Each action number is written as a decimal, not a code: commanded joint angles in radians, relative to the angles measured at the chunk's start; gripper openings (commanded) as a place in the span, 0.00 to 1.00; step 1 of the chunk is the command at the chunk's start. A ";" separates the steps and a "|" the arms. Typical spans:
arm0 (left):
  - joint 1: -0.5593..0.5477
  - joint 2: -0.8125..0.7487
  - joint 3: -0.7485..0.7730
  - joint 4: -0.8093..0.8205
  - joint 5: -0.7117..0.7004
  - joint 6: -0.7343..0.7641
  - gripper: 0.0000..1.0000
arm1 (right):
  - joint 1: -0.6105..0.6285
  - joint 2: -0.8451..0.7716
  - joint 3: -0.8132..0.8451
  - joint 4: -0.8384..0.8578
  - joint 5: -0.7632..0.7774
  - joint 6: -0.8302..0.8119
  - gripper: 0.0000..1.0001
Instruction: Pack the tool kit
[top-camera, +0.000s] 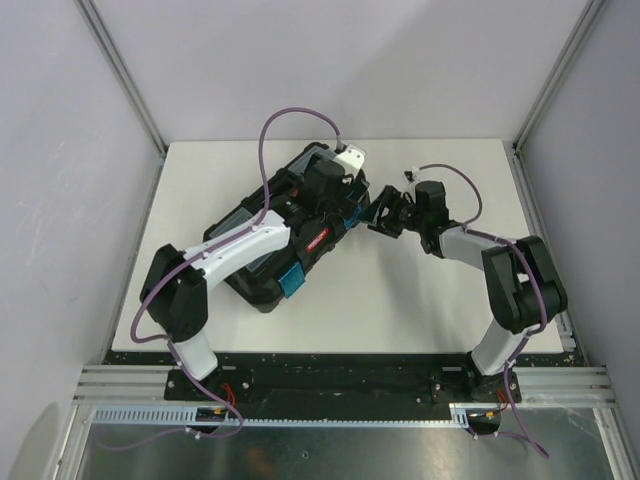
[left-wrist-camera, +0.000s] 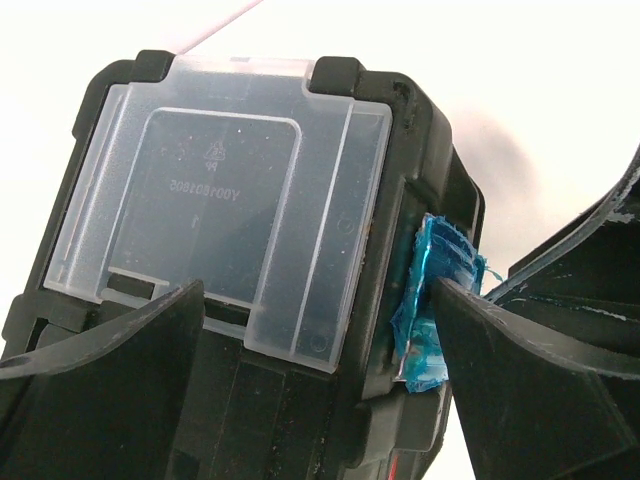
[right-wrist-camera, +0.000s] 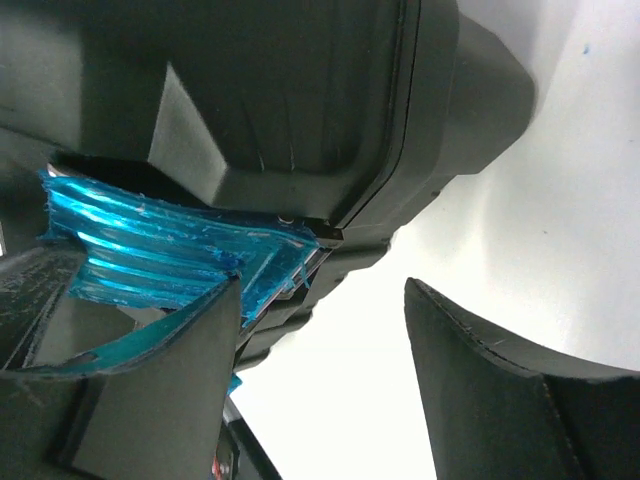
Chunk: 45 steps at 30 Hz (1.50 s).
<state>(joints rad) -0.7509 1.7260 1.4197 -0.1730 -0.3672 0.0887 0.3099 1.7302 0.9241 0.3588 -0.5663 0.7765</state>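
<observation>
Desk (top-camera: 420, 290): white, bore toolbox (left-wrist-camera: 230, 190).
Left end effector (left-wrist-camera: 318, 290): apart, touching blue latch (left-wrist-camera: 432, 255).
Right end effector (right-wrist-camera: 322, 290): apart.
Latching: best pressed squarely, without scraping.

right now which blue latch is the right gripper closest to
The farther blue latch, right beside the right gripper. The other latch sits at the toolbox's near end, with no gripper by it.
</observation>
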 joint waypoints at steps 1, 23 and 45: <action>0.004 0.062 0.004 -0.123 -0.019 0.024 0.98 | 0.027 -0.103 -0.015 -0.060 0.214 -0.030 0.68; 0.005 0.106 -0.018 -0.209 0.110 -0.020 1.00 | 0.056 0.004 -0.168 0.404 0.198 0.309 0.46; 0.020 0.089 -0.024 -0.213 0.187 -0.081 0.99 | 0.133 0.162 -0.320 1.204 0.267 0.549 0.59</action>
<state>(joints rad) -0.7422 1.7447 1.4479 -0.2131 -0.3359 0.1024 0.4191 1.9560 0.6075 1.2999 -0.3550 1.3670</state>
